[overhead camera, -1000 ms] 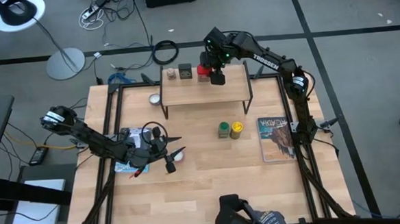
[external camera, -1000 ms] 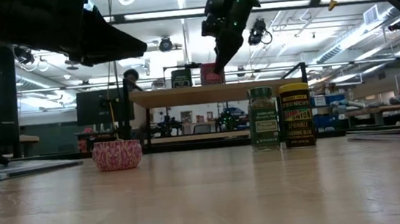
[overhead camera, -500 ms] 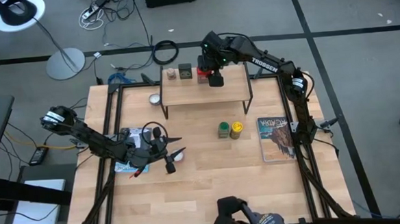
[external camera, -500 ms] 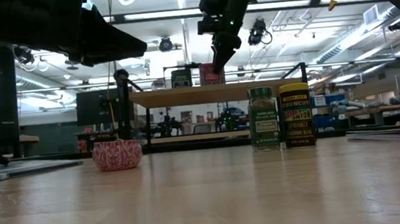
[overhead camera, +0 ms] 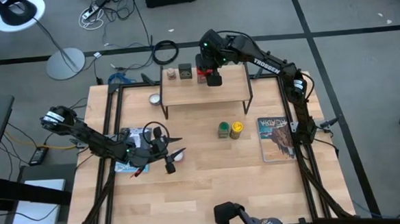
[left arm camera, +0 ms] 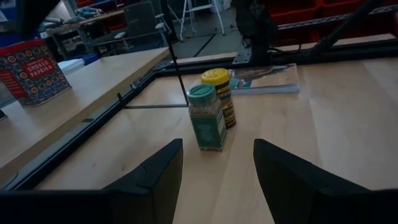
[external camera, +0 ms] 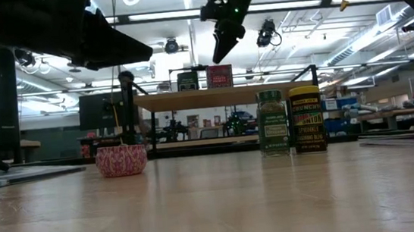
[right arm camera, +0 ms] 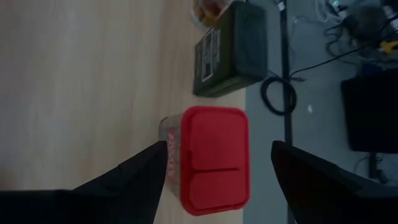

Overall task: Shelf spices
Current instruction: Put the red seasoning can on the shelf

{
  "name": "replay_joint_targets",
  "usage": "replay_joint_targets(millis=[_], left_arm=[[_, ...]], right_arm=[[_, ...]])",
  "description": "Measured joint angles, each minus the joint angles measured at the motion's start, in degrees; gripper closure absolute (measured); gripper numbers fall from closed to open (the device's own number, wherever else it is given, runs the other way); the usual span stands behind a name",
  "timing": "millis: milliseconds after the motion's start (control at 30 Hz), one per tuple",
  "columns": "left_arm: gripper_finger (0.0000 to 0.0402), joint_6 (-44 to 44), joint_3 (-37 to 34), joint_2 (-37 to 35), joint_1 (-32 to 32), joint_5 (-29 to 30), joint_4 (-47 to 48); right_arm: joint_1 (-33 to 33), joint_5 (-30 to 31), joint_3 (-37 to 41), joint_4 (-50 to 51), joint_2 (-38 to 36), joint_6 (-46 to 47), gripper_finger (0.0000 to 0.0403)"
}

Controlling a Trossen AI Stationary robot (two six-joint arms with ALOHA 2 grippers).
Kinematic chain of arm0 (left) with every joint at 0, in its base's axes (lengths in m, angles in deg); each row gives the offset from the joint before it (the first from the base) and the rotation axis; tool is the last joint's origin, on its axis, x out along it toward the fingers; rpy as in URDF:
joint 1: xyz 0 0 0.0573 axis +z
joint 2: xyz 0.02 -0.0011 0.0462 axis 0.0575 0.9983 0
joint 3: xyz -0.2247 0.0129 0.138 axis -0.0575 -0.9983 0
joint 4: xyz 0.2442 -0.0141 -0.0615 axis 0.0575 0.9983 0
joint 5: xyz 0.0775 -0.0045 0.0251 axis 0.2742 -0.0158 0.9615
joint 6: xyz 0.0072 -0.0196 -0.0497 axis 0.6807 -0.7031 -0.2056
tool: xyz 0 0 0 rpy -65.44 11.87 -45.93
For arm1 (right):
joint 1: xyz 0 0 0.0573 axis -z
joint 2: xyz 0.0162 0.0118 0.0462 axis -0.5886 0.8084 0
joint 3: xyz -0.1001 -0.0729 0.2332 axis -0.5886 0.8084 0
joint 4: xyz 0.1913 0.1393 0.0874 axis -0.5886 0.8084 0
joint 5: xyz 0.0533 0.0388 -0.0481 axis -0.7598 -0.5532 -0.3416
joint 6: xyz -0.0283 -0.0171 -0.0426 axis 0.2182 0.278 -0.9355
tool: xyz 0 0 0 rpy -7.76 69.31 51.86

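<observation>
The shelf [overhead camera: 206,92] stands at the table's far side. On its plank stand the brownish jar [overhead camera: 172,74], the black tin [overhead camera: 185,72] and the red tin [overhead camera: 202,72], each on its base. My right gripper [overhead camera: 212,77] hovers open above the red tin [right arm camera: 214,158], fingers either side and clear of it [external camera: 219,48]. The green-capped jar [overhead camera: 223,129] and the yellow jar [overhead camera: 236,128] stand side by side on the tabletop in front of the shelf. My left gripper [overhead camera: 170,153] waits open, well above the table's left half, facing those jars [left arm camera: 205,118].
A flat book [overhead camera: 275,137] lies on the table's right side; more books [overhead camera: 128,151] lie under my left arm. A round silver disc [overhead camera: 155,98] sits left of the shelf. A small pink patterned cup [external camera: 121,160] stands near my left gripper. Bare wood stretches along the near edge.
My right gripper has barely moved and is still at the red tin. The red tin has stayed standing on the shelf.
</observation>
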Motion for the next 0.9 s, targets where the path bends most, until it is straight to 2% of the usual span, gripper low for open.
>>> replay_joint_targets(millis=[300,433,600,833,900], left_arm=[[0.02,-0.06,0.0,0.0,-0.04,-0.18,0.13],[0.02,-0.8,0.0,0.0,-0.03,-0.18,1.01],[0.02,-1.11,0.0,0.0,-0.04,-0.18,1.07],[0.02,-1.14,0.0,0.0,-0.02,-0.18,0.94],[0.02,-1.14,0.0,0.0,-0.02,-0.18,0.88]], right_arm=[[-3.65,3.1,-5.35,0.62,0.0,1.42,0.012],[-4.96,3.01,-5.39,1.83,-0.26,2.84,0.0139],[-5.15,2.04,-5.37,2.81,-0.28,5.1,0.0213],[-5.24,1.59,-5.35,5.1,-0.29,5.39,0.0379],[-5.24,1.24,-5.35,6.24,-0.31,5.09,0.0392]])
